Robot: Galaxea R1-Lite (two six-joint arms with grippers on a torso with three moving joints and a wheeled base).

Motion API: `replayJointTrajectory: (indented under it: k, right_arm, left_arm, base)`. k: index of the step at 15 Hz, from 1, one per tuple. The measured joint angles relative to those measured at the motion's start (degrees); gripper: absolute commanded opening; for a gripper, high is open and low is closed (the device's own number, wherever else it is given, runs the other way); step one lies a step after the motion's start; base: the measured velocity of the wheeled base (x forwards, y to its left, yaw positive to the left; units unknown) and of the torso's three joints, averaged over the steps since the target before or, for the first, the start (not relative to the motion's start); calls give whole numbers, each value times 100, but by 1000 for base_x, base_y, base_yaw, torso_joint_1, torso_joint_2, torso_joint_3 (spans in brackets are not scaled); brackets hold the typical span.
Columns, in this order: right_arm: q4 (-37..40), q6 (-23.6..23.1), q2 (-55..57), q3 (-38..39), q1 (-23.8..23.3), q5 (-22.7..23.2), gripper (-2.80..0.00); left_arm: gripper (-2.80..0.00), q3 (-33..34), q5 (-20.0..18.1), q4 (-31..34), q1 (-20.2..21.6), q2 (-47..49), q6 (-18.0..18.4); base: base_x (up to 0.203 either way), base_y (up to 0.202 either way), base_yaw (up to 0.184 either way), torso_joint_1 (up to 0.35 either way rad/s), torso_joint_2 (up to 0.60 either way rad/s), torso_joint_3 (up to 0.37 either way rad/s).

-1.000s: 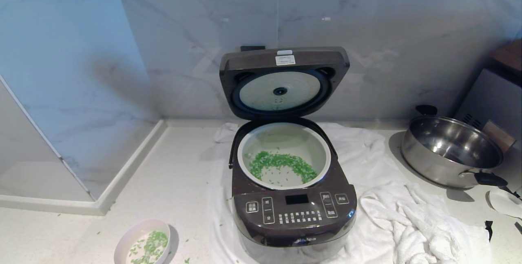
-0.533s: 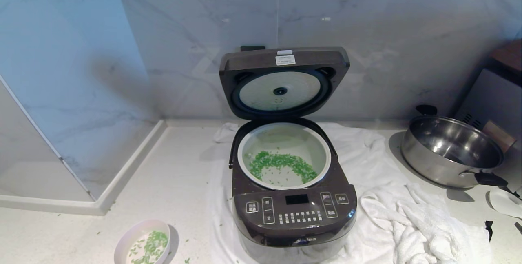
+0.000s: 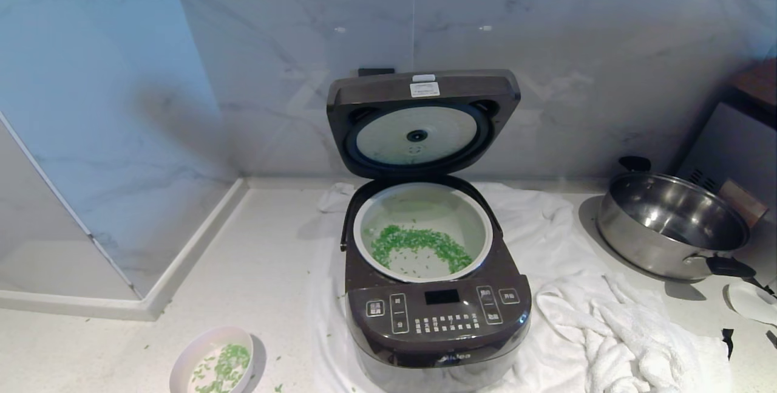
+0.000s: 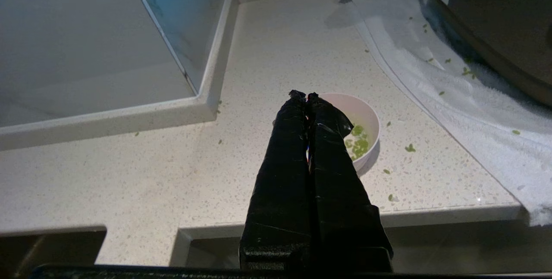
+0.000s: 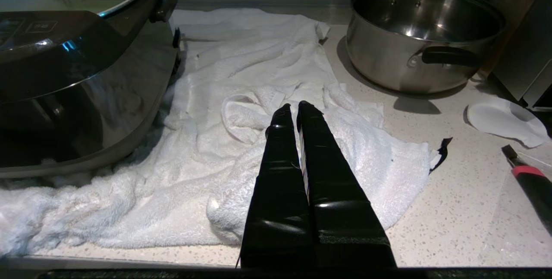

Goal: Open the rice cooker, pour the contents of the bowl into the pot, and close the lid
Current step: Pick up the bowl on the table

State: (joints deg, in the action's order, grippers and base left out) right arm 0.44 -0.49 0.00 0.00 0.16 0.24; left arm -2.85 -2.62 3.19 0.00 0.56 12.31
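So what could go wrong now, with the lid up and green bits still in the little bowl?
1. The bowl still holds green bits, so shutting the lid now would probably leave some out of the pot.
2. The bowl sits near the counter's front edge, with the shut left fingers above it. A clumsy nudge might push it off.
3. Bits already lie scattered on the towel, so another pour could spill more.
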Motion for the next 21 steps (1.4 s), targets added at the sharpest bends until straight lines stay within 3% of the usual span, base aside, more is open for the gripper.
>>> replayJointTrajectory:
  k: [4, 7, 9, 11, 14, 15, 17, 19, 21]
  right_arm:
    - [2, 0, 0, 0, 0, 0, -280]
    - [2, -2, 0, 0, 0, 0, -280]
    - [0, 0, 0, 0, 0, 0, -280]
    - [0, -2, 0, 0, 0, 0, -280]
    - [2, -3, 0, 0, 0, -2, -280]
    - [0, 0, 0, 0, 0, 0, -280]
    - [1, -2, 0, 0, 0, 0, -280]
    - [0, -4, 0, 0, 0, 0, -280]
    - [2, -4, 0, 0, 0, 0, -280]
  left_arm:
    - [-280, -1737, 111, 261, -7, 959, -562]
    - [-280, -3301, 165, 775, -7, 2557, -484]
    - [-280, -4247, 255, 1626, -42, 3665, -202]
    - [-280, -4958, 488, 3079, -136, 4521, -33]
    - [-280, -4983, 857, 4980, -197, 5344, 56]
    - [-280, -4684, 1025, 5104, -184, 5429, 59]
    - [-280, -4242, 1502, 4712, -162, 5387, -17]
    - [-280, -4148, 1948, 4542, -121, 5368, -96]
    - [-280, -4139, 1989, 4370, -99, 5421, -228]
  base:
    - [0, 0, 0, 0, 0, 0]
    - [0, 0, 0, 0, 0, 0]
    - [0, 0, 0, 0, 0, 0]
    - [0, 0, 0, 0, 0, 0]
    - [0, 0, 0, 0, 0, 0]
    - [0, 0, 0, 0, 0, 0]
    - [0, 0, 0, 0, 0, 0]
    - [0, 0, 0, 0, 0, 0]
    - [0, 0, 0, 0, 0, 0]
